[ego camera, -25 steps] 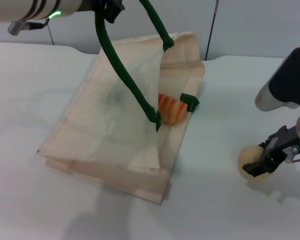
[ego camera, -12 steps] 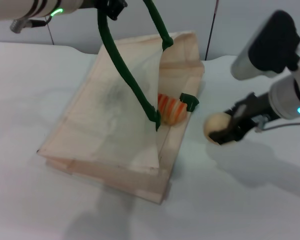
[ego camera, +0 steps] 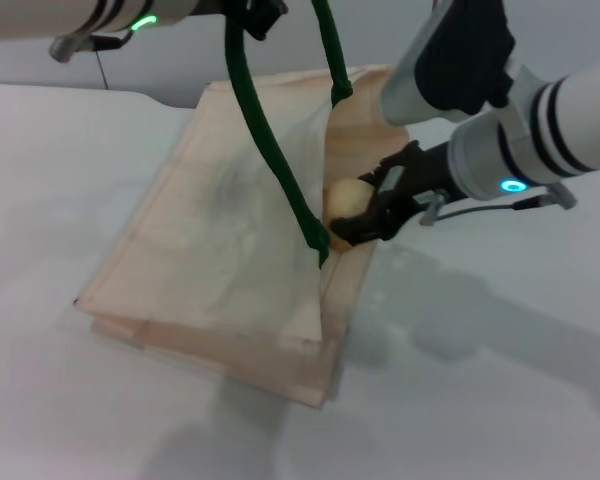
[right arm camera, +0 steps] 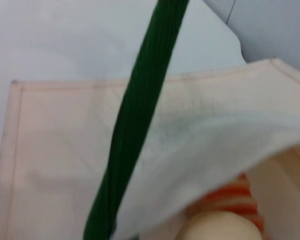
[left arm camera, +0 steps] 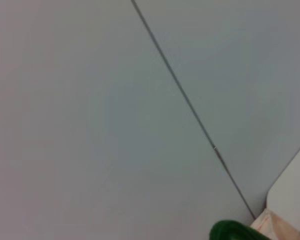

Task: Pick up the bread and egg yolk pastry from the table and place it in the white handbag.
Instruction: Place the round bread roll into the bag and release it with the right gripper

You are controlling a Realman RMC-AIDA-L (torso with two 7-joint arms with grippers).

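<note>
The white handbag lies on the table with its mouth held open. My left gripper is at the top, shut on one dark green handle and lifting it. My right gripper is shut on the egg yolk pastry, a pale round ball, and holds it at the bag's mouth. The bread is hidden in the head view. In the right wrist view its orange stripes show inside the bag, just beyond the pastry. That view also shows the handle and the bag's cloth.
The white table stretches to the right and front of the bag. A grey wall stands behind, and the left wrist view shows mostly it, with a bit of green handle, bag and table.
My right gripper lifted the pastry off the table at the right and carried it left to the bag's mouth. The bread is now covered in the head view. The left arm shifted slightly right.
</note>
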